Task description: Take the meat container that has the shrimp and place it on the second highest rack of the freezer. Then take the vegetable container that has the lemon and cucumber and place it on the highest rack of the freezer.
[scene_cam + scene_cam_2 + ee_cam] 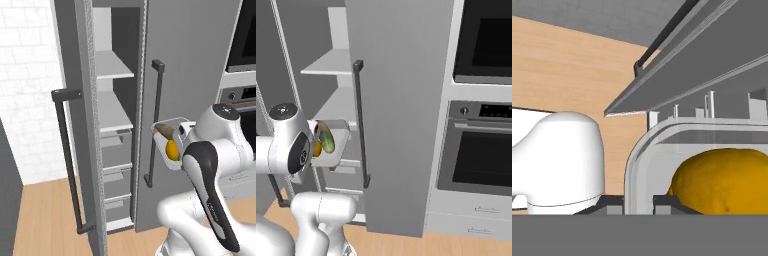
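Note:
My gripper [639, 202] is shut on the rim of the vegetable container [169, 126], a pale tray held roughly level in front of the freezer [190, 60]. The lemon [172, 149] lies in it, and also fills the lower right of the hand view [727, 182]. The green cucumber [326, 138] rests beside the lemon in the tray [336, 145]. The freezer's left door [75, 125] stands open. Inside, the highest rack [112, 65] and the second rack [114, 119] show bare grey boards. The meat container with the shrimp is out of view.
The freezer's right door is closed, with a dark bar handle [156, 125] just behind the tray. Grey drawers [116, 150] sit below the racks. A black oven [483, 155] stands to the right. Wooden floor [45, 215] lies below.

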{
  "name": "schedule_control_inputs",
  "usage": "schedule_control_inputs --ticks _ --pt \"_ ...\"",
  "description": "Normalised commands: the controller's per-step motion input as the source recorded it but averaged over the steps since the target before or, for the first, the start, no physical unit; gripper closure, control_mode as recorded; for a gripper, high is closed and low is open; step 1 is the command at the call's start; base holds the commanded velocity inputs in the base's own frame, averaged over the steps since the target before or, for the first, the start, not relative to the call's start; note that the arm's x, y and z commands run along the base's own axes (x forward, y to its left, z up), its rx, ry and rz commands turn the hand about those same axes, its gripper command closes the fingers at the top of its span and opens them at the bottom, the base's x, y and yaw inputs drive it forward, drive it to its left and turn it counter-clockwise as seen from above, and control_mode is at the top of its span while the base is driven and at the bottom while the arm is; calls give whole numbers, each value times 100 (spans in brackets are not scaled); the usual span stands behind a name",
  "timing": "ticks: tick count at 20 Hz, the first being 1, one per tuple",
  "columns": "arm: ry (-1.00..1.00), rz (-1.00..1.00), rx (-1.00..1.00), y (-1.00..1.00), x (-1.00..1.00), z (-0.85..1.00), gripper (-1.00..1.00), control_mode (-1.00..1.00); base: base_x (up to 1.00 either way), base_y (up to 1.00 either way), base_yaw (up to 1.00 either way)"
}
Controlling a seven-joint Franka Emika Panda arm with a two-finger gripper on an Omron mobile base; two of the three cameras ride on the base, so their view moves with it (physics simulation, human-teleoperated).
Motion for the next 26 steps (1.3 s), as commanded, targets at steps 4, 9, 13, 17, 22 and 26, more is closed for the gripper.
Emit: schedule_control_inputs --ticks 4,9,13,17,22,26 --pt "0 0 0 0 0 0 100 100 6 1 18" --pt "0 0 0 0 0 0 100 100 12 10 26" --pt "0 0 0 0 0 0 100 100 16 8 27" --pt "0 0 0 0 0 0 100 100 19 0 25" --pt "0 0 0 0 0 0 100 100 38 -7 15" --pt "0 0 0 0 0 0 100 100 53 -8 10"
